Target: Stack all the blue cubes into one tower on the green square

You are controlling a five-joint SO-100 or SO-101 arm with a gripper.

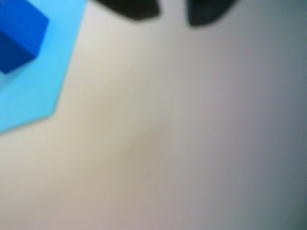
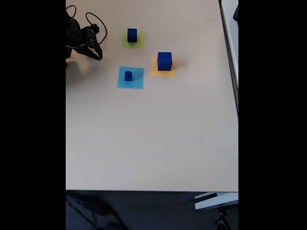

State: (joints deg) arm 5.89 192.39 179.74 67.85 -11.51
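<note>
1. Blue cubes, solid dark-blue, 3 visible in the fixed view, each on its own flat patch, none stacked.
2. Mid-size blue cube [image 2: 132, 35] sits on the lime-green flat square [image 2: 125, 43], top centre of the beige table [image 2: 153, 139].
3. Largest blue cube [image 2: 164, 61] sits on the orange-yellow flat square [image 2: 156, 72], to the right of & a bit below the green one.
4. Small blue cube [image 2: 128, 75] sits on the light-blue flat square [image 2: 136, 80], below the green square, left of the orange one.
5. You've got the black pincer [image 2: 96, 51] at the table's upper-left in the fixed view, well apart from all 3 cubes, w/ black cables looping behind it.
6. Pincer state: fingers closed, nothing between them. Wrist view shows 2 dark fingertips [image 1: 134, 8] at the top edge w/ bare table showing below them.
7. Wrist view is blurry; you can make out one blue cube [image 1: 19, 36] on the light-blue patch [image 1: 43, 86] at upper left, clear of the fingertips. Rest is plain table.
8. No tower on the green square yet; just the 1 cube there.
</note>
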